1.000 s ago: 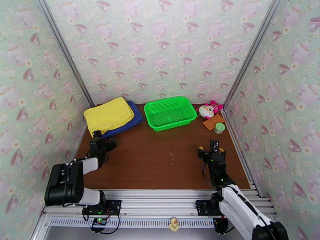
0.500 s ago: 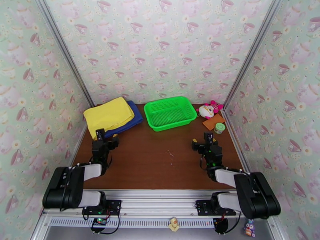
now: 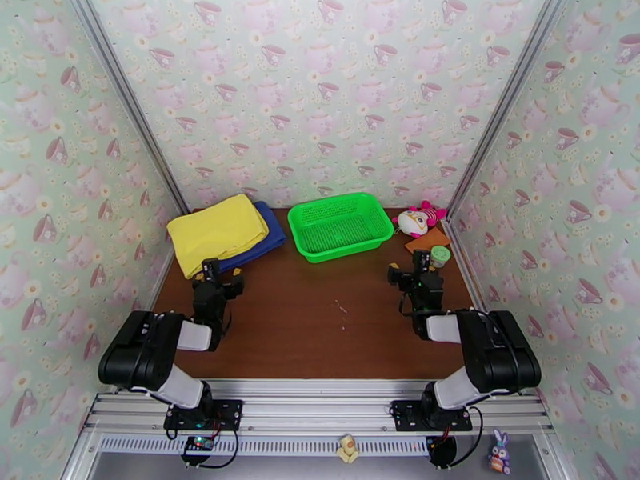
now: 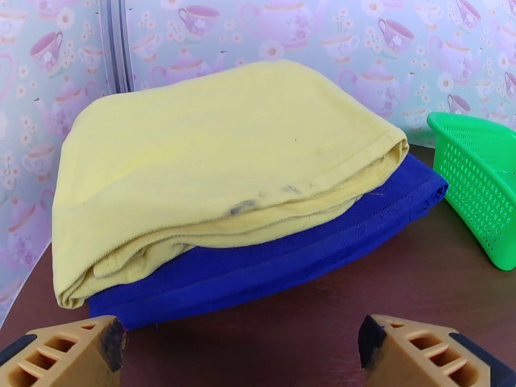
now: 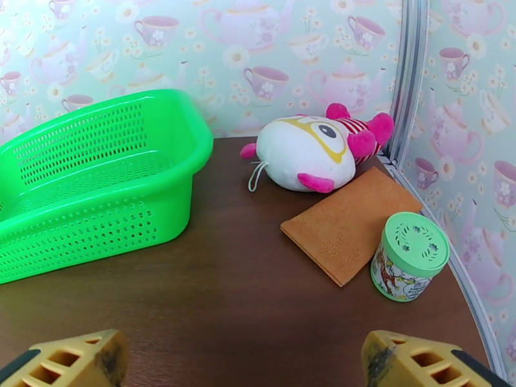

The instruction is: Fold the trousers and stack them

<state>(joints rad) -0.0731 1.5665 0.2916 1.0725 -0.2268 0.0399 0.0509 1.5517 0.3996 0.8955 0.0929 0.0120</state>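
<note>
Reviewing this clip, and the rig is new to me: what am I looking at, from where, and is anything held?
Two robot arms, the left arm and the right arm, are bolted at the near edge of a brown wooden table. The wide picture is from a fixed camera above and behind them; the other two are from a camera on each wrist, orange fingertips at the bottom. Both pairs of jaws stand open, holding nothing. At the far left, folded bright yellow cloth trousers lie on a folded dark blue cloth. Rightward: a green plastic basket, a white-and-pink plush toy, a flat orange cloth, a small green-lidded tin.
</note>
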